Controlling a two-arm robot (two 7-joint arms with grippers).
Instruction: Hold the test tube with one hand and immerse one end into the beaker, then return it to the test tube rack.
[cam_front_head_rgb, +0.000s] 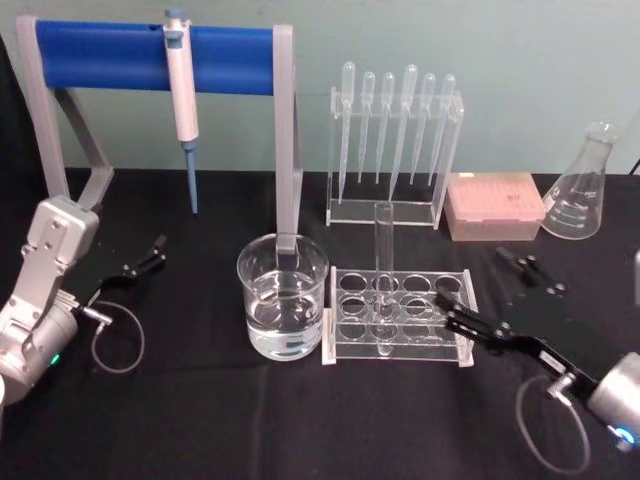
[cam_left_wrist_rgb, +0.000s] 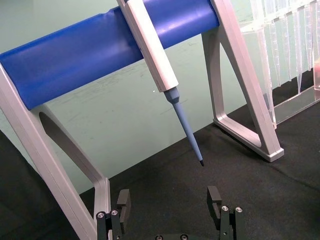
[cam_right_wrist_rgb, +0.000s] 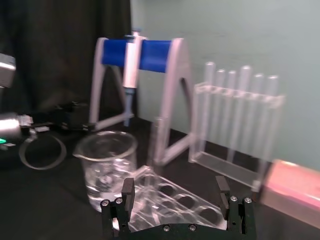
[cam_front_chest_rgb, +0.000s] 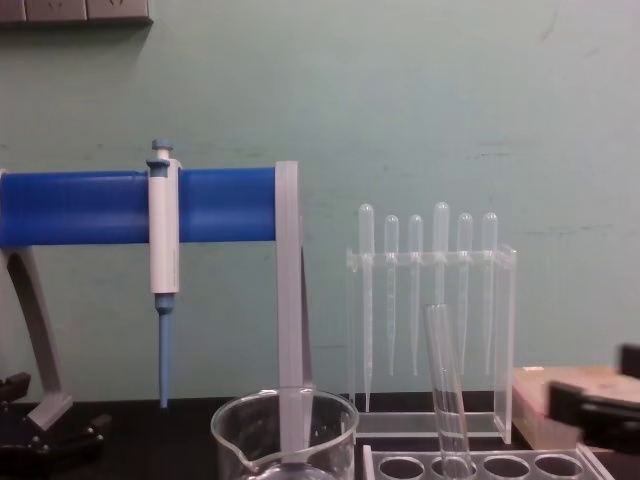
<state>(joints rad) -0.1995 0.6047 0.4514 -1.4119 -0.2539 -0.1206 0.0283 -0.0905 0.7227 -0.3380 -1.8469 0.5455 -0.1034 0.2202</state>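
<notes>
The test tube (cam_front_head_rgb: 383, 262) stands upright in a clear rack (cam_front_head_rgb: 400, 352) with round holes, at the table's middle. From the chest view the test tube (cam_front_chest_rgb: 446, 385) leans slightly. Left of the rack, almost touching it, is the beaker (cam_front_head_rgb: 283, 297), about half full of clear liquid; its rim also shows in the chest view. My right gripper (cam_front_head_rgb: 453, 311) is open at the rack's right end, a short way right of the tube; its open gripper (cam_right_wrist_rgb: 175, 192) faces the rack. My left gripper (cam_front_head_rgb: 150, 255) rests open at the far left, and its open gripper (cam_left_wrist_rgb: 169, 200) holds nothing.
A grey stand with a blue bar (cam_front_head_rgb: 110, 55) holds a micropipette (cam_front_head_rgb: 182, 90) at the back left. Behind the rack stands a holder of plastic pipettes (cam_front_head_rgb: 395, 140). A pink tip box (cam_front_head_rgb: 495, 205) and a conical flask (cam_front_head_rgb: 582, 190) sit back right.
</notes>
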